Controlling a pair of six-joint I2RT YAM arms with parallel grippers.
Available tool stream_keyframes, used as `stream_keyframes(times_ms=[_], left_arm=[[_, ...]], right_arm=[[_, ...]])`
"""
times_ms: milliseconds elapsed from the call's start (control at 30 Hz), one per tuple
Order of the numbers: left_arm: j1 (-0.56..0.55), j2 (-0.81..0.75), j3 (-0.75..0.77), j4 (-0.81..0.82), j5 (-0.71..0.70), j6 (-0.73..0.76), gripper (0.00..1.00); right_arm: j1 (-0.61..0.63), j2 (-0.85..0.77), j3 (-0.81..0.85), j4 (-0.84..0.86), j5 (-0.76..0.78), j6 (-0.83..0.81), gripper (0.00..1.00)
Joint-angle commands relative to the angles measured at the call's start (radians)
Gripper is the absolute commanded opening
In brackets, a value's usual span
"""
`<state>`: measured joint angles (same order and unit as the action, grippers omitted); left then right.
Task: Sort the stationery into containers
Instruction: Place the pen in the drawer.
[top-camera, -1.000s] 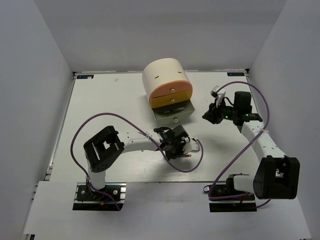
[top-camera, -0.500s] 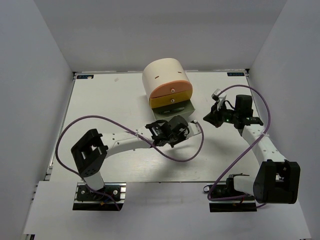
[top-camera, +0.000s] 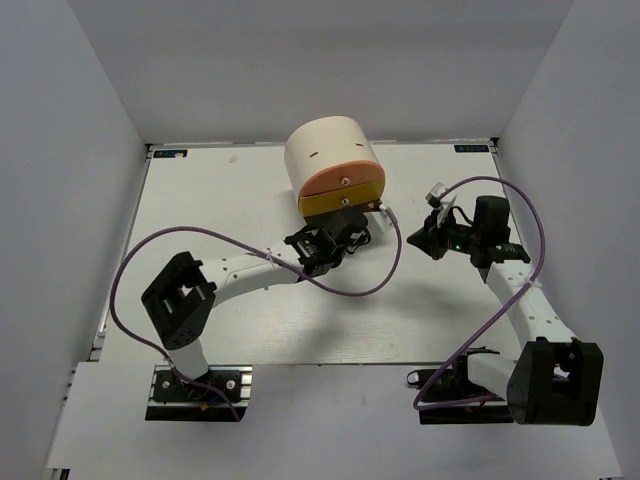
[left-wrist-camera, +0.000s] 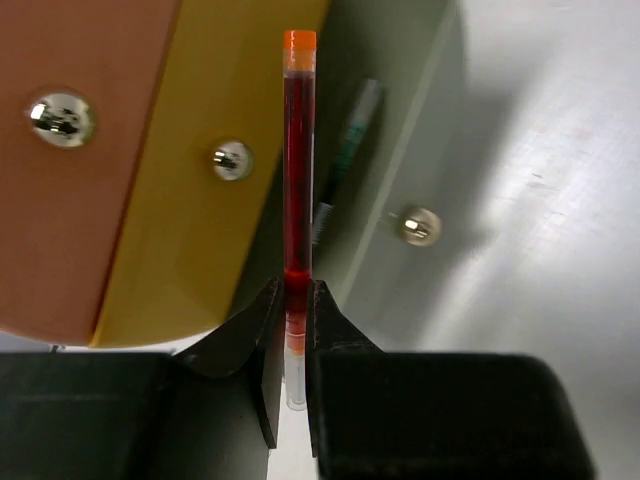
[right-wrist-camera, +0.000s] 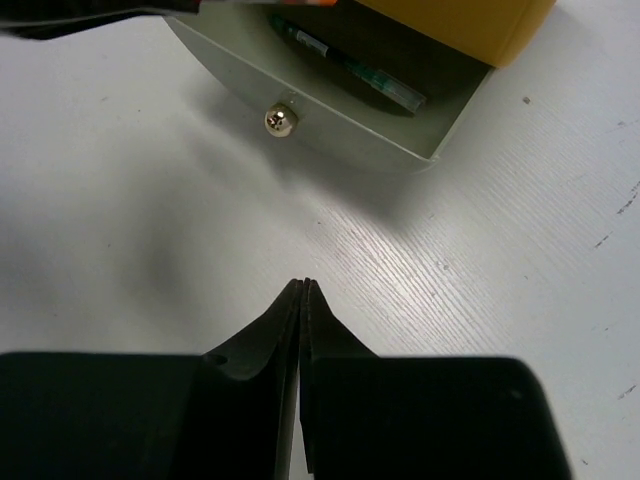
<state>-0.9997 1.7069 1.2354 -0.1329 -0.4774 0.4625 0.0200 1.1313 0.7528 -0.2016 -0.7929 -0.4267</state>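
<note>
My left gripper (left-wrist-camera: 293, 290) is shut on a thin red pen (left-wrist-camera: 298, 170) with an orange end. It holds the pen over the pulled-out grey-green drawer (left-wrist-camera: 420, 120) of the cream cabinet (top-camera: 325, 150). A thin dark pen (left-wrist-camera: 345, 160) lies inside that drawer. The orange drawer (left-wrist-camera: 90, 180) and yellow drawer (left-wrist-camera: 190, 230) above it are pushed in. My right gripper (right-wrist-camera: 303, 285) is shut with nothing in it, well above the table in front of the grey-green drawer's knob (right-wrist-camera: 280, 120). In the top view the left gripper (top-camera: 345, 225) hides most of the open drawer and the right gripper (top-camera: 418, 238) sits to its right.
Purple cables loop from both arms over the table (top-camera: 220, 200), one (top-camera: 385, 215) passing close to the open drawer. Grey walls enclose the table on three sides.
The left arm has carried the red pen from mid-table up to the open grey-green drawer. The right gripper has shut and barely moved.
</note>
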Motion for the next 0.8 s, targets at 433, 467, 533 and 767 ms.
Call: stream_keyframes(times_ms=[433, 467, 533, 767], left_arm=[[0.093, 0.125, 0.088, 0.18, -0.099, 0.123, 0.48], [0.093, 0.125, 0.088, 0.19, -0.099, 0.123, 0.53], [0.093, 0.116, 0.117, 0.19, -0.099, 0.114, 0.68], [0.073, 0.027, 0.17, 0.107, -0.081, 0.021, 0.8]], right_arm=[[-0.002, -0.019, -0.03, 0.027, -0.042, -0.032, 0.25], [-0.003, -0.019, -0.03, 0.025, -0.045, -0.033, 0.26], [-0.003, -0.01, -0.032, 0.025, -0.054, -0.052, 0.28], [0.003, 0.034, -0.021, -0.016, -0.13, -0.182, 0.31]])
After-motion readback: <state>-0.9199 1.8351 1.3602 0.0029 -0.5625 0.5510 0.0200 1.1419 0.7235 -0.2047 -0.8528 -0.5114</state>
